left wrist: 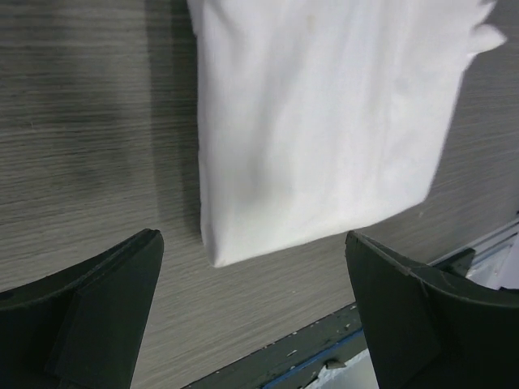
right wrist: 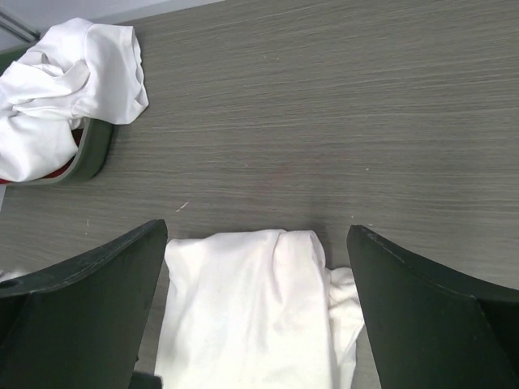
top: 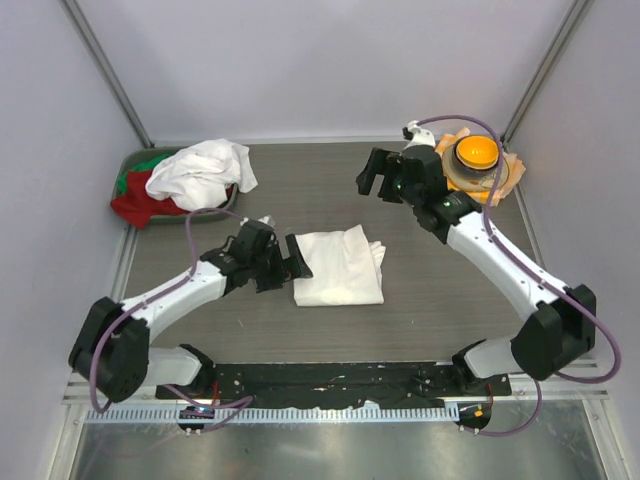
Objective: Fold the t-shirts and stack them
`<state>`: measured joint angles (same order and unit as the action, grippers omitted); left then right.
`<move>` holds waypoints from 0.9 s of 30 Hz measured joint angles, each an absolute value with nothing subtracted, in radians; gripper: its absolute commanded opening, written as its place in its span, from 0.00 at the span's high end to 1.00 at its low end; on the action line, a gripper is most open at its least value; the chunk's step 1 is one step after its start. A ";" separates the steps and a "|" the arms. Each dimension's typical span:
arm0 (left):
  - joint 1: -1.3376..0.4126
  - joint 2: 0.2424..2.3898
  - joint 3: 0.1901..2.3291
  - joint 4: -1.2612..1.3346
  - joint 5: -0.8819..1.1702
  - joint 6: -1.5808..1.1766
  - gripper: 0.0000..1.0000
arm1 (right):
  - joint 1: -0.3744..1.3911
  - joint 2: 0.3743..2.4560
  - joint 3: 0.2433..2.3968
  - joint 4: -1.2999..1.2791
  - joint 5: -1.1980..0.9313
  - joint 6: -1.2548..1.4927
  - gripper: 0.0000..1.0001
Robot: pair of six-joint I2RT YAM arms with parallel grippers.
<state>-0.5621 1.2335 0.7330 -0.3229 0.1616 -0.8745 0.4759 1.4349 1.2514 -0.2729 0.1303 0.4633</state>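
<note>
Spread fingers (left wrist: pixel 97 300) of the left gripper (left wrist: pixel 251 243) hang over a corner of the folded white t-shirt (top: pixel 340 265) at mid-frame. The right gripper (top: pixel 375 178), upper right, also gapes, empty. Soft, light, floppy cotton is likely best pinched at a folded edge. A crumpled t-shirt (top: pixel 200 170) drapes the bin (top: pixel 128 163), upper left.

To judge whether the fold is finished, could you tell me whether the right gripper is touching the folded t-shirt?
Apart. The top view shows a strip of bare table between the open right gripper and the folded t-shirt.
</note>
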 measured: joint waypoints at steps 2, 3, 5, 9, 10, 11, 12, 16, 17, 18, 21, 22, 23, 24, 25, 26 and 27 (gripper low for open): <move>-0.584 1.322 0.733 -0.320 0.162 -0.876 0.00 | 0.476 1.376 1.238 -0.297 0.148 0.461 0.00; -0.593 1.362 0.733 -0.316 0.162 -0.876 0.00 | 0.476 1.351 1.227 -0.309 0.155 0.461 0.00; -0.610 1.435 0.736 -0.314 0.161 -0.875 0.00 | 0.476 1.322 1.211 -0.333 0.162 0.460 0.00; -0.631 1.522 0.801 -0.278 0.167 -0.873 0.00 | 0.476 1.299 1.181 -0.372 0.170 0.453 0.00; -0.634 1.545 0.810 -0.265 0.166 -0.872 0.00 | 0.476 1.296 1.172 -0.379 0.171 0.450 0.00; -0.634 1.557 0.822 -0.256 0.175 -0.874 0.00 | 0.476 1.293 1.162 -0.384 0.172 0.449 0.00; -0.634 1.568 0.825 -0.239 0.174 -0.873 0.00 | 0.476 1.291 1.153 -0.387 0.172 0.447 0.00; -0.635 1.632 0.863 -0.170 0.202 -0.882 0.02 | 0.476 1.287 1.118 -0.395 0.171 0.447 0.00; -0.635 1.648 0.873 -0.151 0.207 -0.884 0.08 | 0.476 1.287 1.111 -0.396 0.171 0.447 0.00; -0.635 1.661 0.881 -0.138 0.208 -0.886 0.23 | 0.476 1.286 1.105 -0.397 0.171 0.447 0.00; -0.634 1.721 0.920 -0.107 0.211 -0.892 0.56 | 0.476 1.285 1.090 -0.397 0.171 0.448 0.00; -0.633 1.739 0.934 -0.108 0.209 -0.896 0.64 | 0.476 1.285 1.086 -0.398 0.171 0.448 0.00; -0.633 1.761 0.950 -0.108 0.206 -0.896 0.78 | 0.476 1.285 1.083 -0.397 0.170 0.448 0.00; -0.631 1.788 0.967 -0.110 0.205 -0.895 0.84 | 0.476 1.285 1.080 -0.397 0.170 0.448 0.00; -0.628 1.806 0.983 -0.116 0.207 -0.899 0.90 | 0.476 1.284 1.078 -0.397 0.170 0.450 0.00; -0.626 1.820 0.999 -0.126 0.212 -0.902 1.00 | 0.476 1.283 1.076 -0.397 0.170 0.450 0.00; -0.620 1.830 1.016 -0.143 0.217 -0.903 1.00 | 0.476 1.281 1.073 -0.397 0.170 0.451 0.00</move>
